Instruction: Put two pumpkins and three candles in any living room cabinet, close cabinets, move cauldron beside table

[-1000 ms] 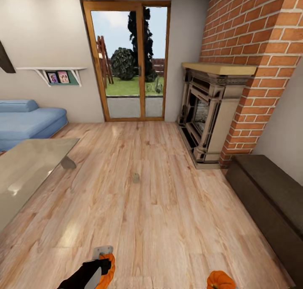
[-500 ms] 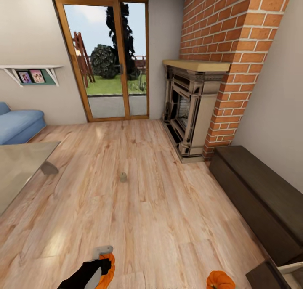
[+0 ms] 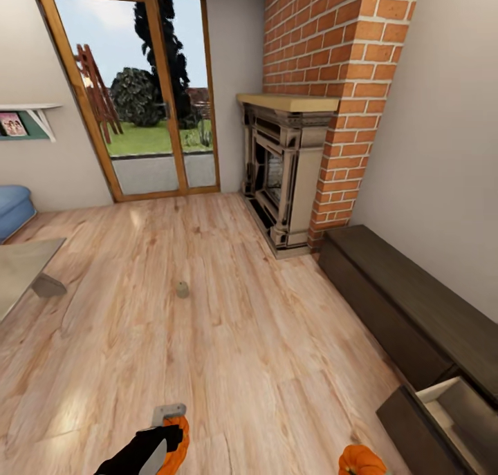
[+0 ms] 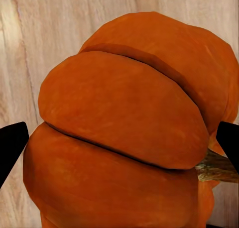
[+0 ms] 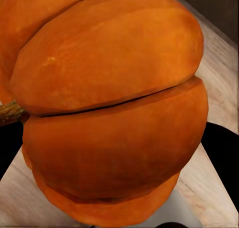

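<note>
My left gripper [image 3: 168, 433] is shut on an orange ribbed pumpkin [image 3: 177, 442] at the bottom of the head view; up close the pumpkin [image 4: 124, 128] sits between the black fingertips [image 4: 11, 144]. My right gripper [image 5: 117, 148] is shut on the second pumpkin [image 5: 109, 98], whose top [image 3: 361, 460] shows at the head view's lower edge. One beige candle [image 3: 182, 290] stands on the wooden floor ahead. The long dark cabinet [image 3: 408, 302] runs along the right wall, with one pale-lined drawer [image 3: 453, 416] pulled open at its near end. The cauldron is out of view.
A brick chimney with a fireplace [image 3: 280, 171] stands beyond the cabinet. A glass table [image 3: 24, 271] and a blue sofa [image 3: 10, 209] are at the left. Glazed doors [image 3: 138, 95] are in the far wall. Open wooden floor lies between me and the cabinet.
The whole view has swung to the right, so the camera turned. The cabinet's open drawer has come into sight at the lower right. Both pumpkins stay in the grippers.
</note>
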You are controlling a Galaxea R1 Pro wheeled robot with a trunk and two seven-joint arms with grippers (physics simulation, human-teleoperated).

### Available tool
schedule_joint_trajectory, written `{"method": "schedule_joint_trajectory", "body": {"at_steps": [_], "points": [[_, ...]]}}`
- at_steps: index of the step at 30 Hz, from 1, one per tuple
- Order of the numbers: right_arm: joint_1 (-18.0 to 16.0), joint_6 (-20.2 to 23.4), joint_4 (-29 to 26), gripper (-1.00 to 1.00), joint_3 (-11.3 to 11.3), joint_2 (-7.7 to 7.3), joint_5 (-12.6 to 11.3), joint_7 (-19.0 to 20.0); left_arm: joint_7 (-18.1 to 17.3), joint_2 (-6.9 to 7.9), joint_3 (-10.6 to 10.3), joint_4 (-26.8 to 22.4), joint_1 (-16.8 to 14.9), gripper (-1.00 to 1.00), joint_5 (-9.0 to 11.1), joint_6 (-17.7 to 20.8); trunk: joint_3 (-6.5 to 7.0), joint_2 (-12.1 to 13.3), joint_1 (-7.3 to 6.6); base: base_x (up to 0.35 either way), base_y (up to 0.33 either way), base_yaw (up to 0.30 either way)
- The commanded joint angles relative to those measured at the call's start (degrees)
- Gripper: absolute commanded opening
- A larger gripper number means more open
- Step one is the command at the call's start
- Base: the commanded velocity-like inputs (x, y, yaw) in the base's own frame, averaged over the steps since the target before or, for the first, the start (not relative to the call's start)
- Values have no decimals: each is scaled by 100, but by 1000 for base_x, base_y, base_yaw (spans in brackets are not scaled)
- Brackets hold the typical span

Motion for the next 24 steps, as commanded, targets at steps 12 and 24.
{"method": "schedule_joint_trajectory", "body": {"at_steps": [12, 24], "points": [[0, -1, -1, -100, 3, 0, 0, -8, 9, 1, -1, -1, 0, -100, -6, -1, -66, 0, 0, -134, 34, -249], [0, -1, -1, -100, 12, 0, 0, -8, 11, 1, -4, -1, 0, -100, -9, 1, -134, 0, 0, -71, 0, -247]]}}
